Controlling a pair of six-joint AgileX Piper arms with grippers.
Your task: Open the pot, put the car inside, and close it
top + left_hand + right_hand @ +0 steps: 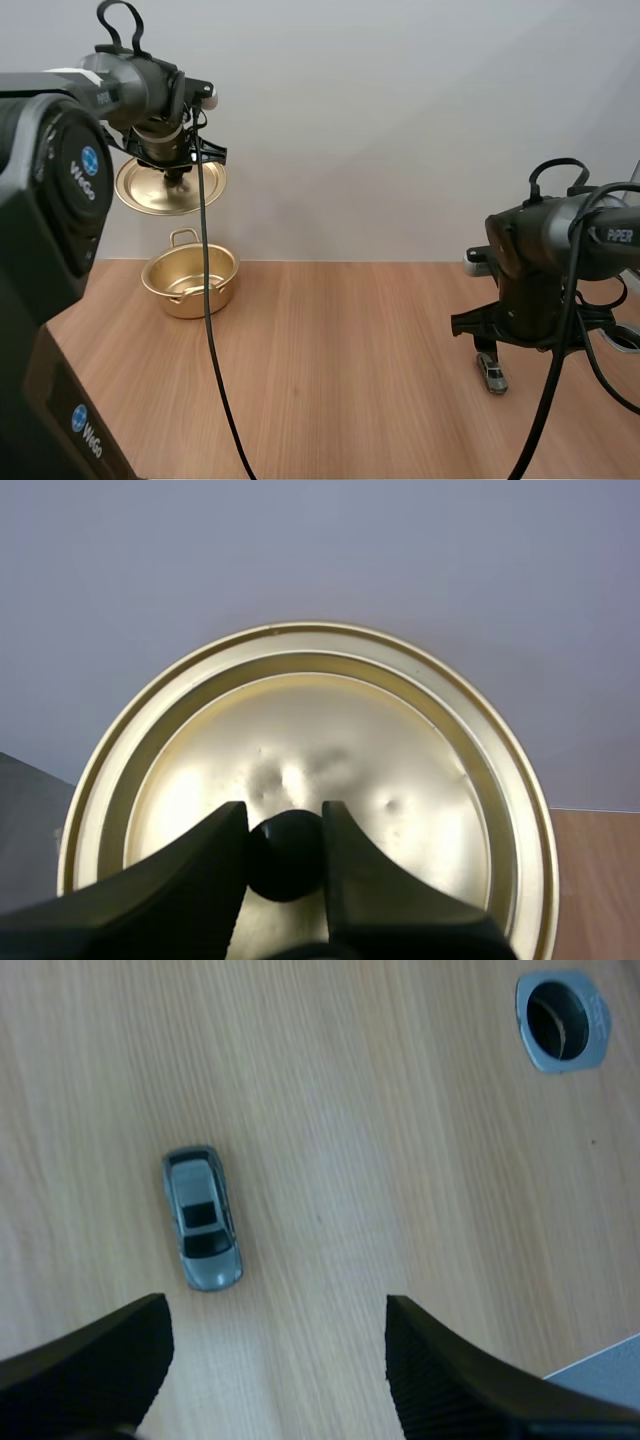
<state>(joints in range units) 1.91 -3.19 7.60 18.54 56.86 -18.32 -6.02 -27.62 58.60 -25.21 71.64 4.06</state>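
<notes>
Toy car (pixel 202 1218) lies on the table (pixel 340 340), untouched, just ahead of the right gripper (pixel 275 1308), whose fingers stand wide apart. Left gripper (pixel 283 818) pinches the black knob (pixel 285 860) of the lid (pixel 330 730), raised clear of the uncovered pot (pixel 190 280).

Left gripper (pixel 285 825) up high, lid (pixel 330 720) hanging right under it, lid knob (pixel 285 858) pinched between its fingers. Pot (pixel 190 280) on table (pixel 350 340) below left gripper and lid, well apart from both, uncovered. Right gripper (pixel 275 1310) low over table, way across from pot, fingers spread wide. Car (pixel 202 1218) on table just ahead of right gripper, nearer one finger than other, touching neither. Round grommet (pixel 562 1020) set in table further out, on other finger's side, well apart from car.
</notes>
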